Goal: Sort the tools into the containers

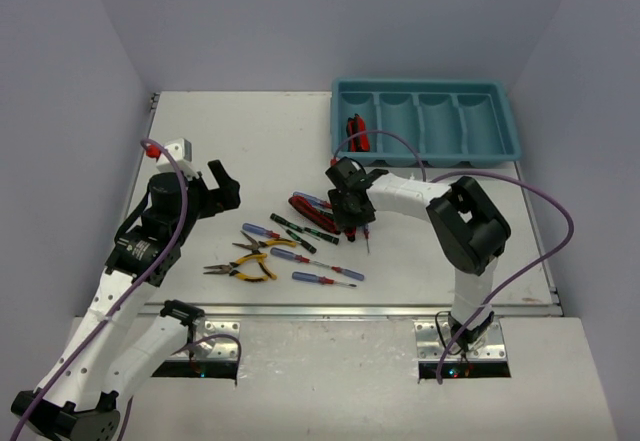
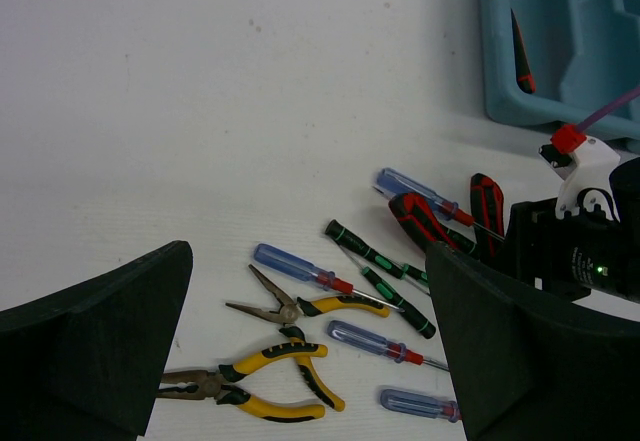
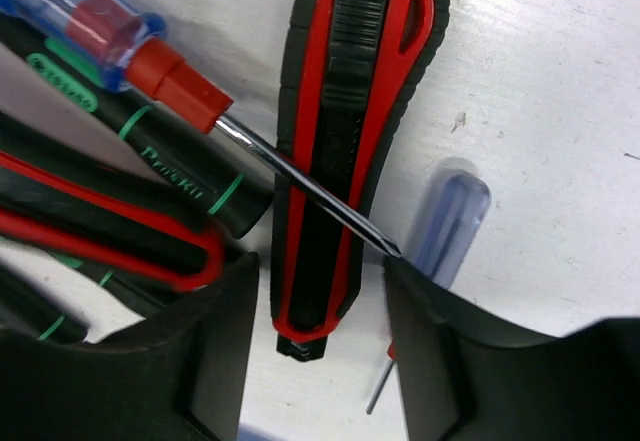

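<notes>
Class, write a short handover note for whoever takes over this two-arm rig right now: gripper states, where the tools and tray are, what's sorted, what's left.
Left gripper: open, empty, hanging left of the tool pile.
Right gripper: open, low over the pile, fingers either side of a red-and-black utility knife, not gripping; a blue-handled screwdriver lies across it.
Teal tray: far right; two utility knives in its leftmost compartment.
Done: those two knives.
Left: the straddled knife, a second utility knife, blue-handled screwdrivers, black-and-green screwdrivers, two yellow-handled pliers, all on the table.
</notes>
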`<state>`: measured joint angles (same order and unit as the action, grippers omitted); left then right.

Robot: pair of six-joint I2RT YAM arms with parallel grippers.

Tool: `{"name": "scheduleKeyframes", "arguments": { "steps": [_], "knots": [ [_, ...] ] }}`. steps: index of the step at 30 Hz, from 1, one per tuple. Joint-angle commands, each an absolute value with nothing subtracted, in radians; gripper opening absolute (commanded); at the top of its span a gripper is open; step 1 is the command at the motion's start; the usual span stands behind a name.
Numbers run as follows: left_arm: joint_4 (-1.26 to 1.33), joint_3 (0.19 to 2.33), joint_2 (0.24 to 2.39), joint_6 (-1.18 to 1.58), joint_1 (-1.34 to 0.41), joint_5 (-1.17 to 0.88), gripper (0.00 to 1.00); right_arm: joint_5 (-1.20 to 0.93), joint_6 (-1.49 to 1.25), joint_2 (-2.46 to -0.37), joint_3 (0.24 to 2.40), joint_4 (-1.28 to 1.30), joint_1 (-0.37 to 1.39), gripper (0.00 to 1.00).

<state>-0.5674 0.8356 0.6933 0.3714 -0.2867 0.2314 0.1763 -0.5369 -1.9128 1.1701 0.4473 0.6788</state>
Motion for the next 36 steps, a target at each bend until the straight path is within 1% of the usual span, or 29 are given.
{"name": "scheduleKeyframes", "arguments": {
  "steps": [1,3,4,6,10,11,14,17,26,31,35,36],
  "knots": [
    [-0.529,0.838,0.68,0.364,-0.276,0.225,1.0,0.197,-0.56,-1.949,1.198,0.437,0.687,0.54],
    [-0.529,0.838,0.68,0.364,-0.276,0.226,1.0,0.195,-0.56,-1.947,1.194,0.43,0.687,0.52],
    [-0.529,0.838,0.68,0.364,-0.276,0.227,1.0,0.196,-0.56,-1.947,1.192,0.428,0.687,0.48],
    [-0.529,0.838,0.68,0.364,-0.276,0.227,1.0,0.199,-0.558,-1.949,1.193,0.428,0.687,0.36],
    [-0.529,0.838,0.678,0.364,-0.276,0.227,1.0,0.205,-0.557,-1.925,1.19,0.441,0.686,0.2],
    [-0.53,0.839,0.679,0.364,-0.276,0.226,1.0,0.216,-0.555,-1.913,1.19,0.453,0.687,0.18],
    [-0.53,0.838,0.68,0.364,-0.276,0.225,1.0,0.251,-0.548,-1.86,1.18,0.482,0.686,0.15],
    [-0.529,0.838,0.68,0.364,-0.276,0.225,1.0,0.31,-0.537,-1.823,1.175,0.513,0.686,0.09],
    [-0.529,0.838,0.673,0.364,-0.276,0.227,1.0,0.45,-0.516,-1.726,1.172,0.631,0.687,0.07],
    [-0.529,0.838,0.673,0.364,-0.276,0.227,1.0,0.448,-0.492,-1.669,1.163,0.678,0.698,0.0],
    [-0.529,0.838,0.673,0.364,-0.276,0.228,1.0,0.459,-0.477,-1.64,1.167,0.724,0.722,0.0],
    [-0.53,0.838,0.673,0.364,-0.276,0.227,1.0,0.495,-0.477,-1.642,1.178,0.759,0.732,0.0]
  ]
}}
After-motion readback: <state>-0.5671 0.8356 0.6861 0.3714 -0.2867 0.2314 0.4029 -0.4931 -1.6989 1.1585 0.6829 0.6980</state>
